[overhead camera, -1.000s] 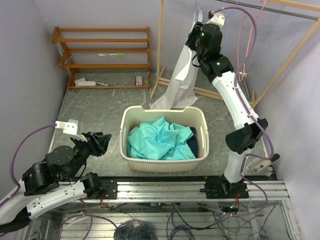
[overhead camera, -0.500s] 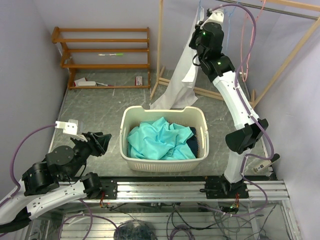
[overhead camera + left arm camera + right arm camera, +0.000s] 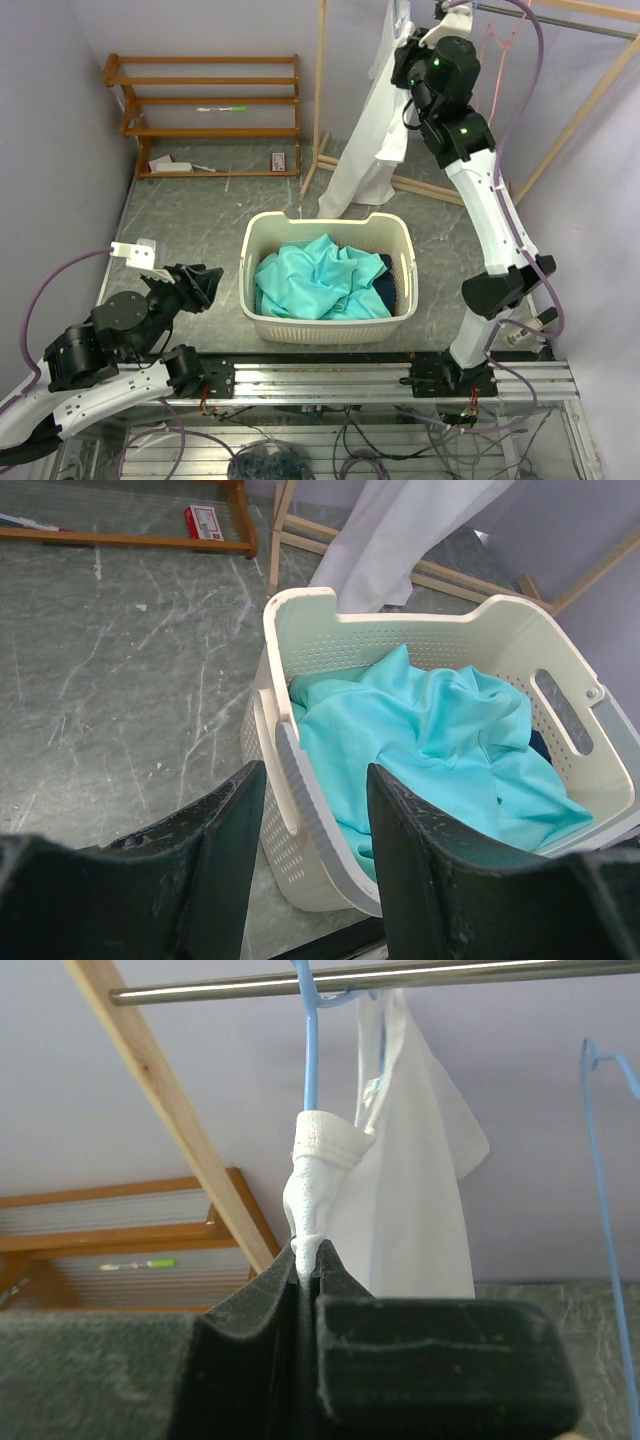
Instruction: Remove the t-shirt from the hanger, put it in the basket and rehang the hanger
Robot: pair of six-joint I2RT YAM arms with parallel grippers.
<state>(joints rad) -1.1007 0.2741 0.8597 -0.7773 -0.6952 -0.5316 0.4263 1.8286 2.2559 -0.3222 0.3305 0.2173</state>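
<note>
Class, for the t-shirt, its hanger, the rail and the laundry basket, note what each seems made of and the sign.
The t-shirt: soft white cloth, matte; it bunches and hangs in folds. The hanger: thin smooth blue rod, coated wire or plastic, cannot tell which. The rail: metal, grey with a bright streak. The laundry basket: cream moulded plastic, slightly glossy, with perforated walls.

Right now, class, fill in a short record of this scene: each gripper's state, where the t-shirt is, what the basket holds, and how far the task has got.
Right gripper: shut, pinching bunched white fabric at the collar
T-shirt: white, hanging from the blue hanger
Hanger support: hooked over the metal rail
Basket: white, holding turquoise cloth
Left gripper: open, empty, low beside the basket
Progress: shirt gripped, not yet off the hanger
</note>
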